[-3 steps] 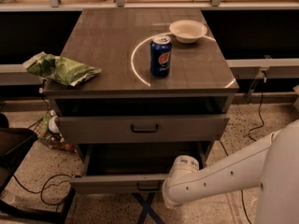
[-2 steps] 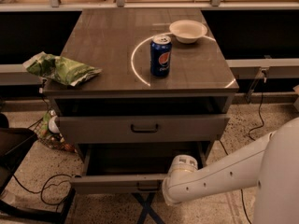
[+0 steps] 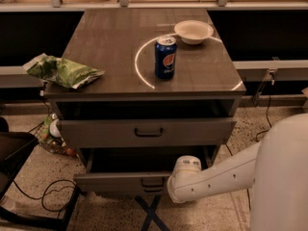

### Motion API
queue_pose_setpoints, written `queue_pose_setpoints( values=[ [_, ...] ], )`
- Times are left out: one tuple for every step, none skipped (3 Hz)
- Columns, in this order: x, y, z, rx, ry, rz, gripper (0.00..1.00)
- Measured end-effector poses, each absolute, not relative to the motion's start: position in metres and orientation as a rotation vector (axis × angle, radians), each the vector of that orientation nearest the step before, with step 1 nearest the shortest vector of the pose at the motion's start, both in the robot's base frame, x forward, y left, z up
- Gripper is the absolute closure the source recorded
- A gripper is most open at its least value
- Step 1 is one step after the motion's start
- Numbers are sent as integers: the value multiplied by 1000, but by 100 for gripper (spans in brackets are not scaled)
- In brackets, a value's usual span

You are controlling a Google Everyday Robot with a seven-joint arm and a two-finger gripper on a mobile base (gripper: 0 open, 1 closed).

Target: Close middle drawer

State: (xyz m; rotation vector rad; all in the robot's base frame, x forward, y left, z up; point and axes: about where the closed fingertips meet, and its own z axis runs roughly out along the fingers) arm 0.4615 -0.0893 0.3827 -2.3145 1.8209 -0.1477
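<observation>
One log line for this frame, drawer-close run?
middle drawer: pulled out | claw: at its front, right end | cabinet top: soda can, bowl, green bag

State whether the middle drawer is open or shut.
Open: middle drawer front stands out from cabinet, interior showing; gripper at its right end.

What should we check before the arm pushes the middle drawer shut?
1. Middle drawer open, needs closing: ok.
2. Inside of it free of objects: cannot tell, shadowed.
3. Gripper at the drawer front's right end: ok.
4. Gripper touching the front: cannot tell.
5. Upper drawer clear of the push path: ok, sits above.
6. Can and bowl away from the top's edges: ok; bag overhangs the left edge: not ok.
</observation>
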Motion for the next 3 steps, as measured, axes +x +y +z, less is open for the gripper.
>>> queue_pose_setpoints(
  values=[
    [494,-96,379,-2343,1775,-224,100],
    [546,-117,378,-2363,1745,-302,100],
    [546,-117,378,-2363,1745,-302,100]
  ],
)
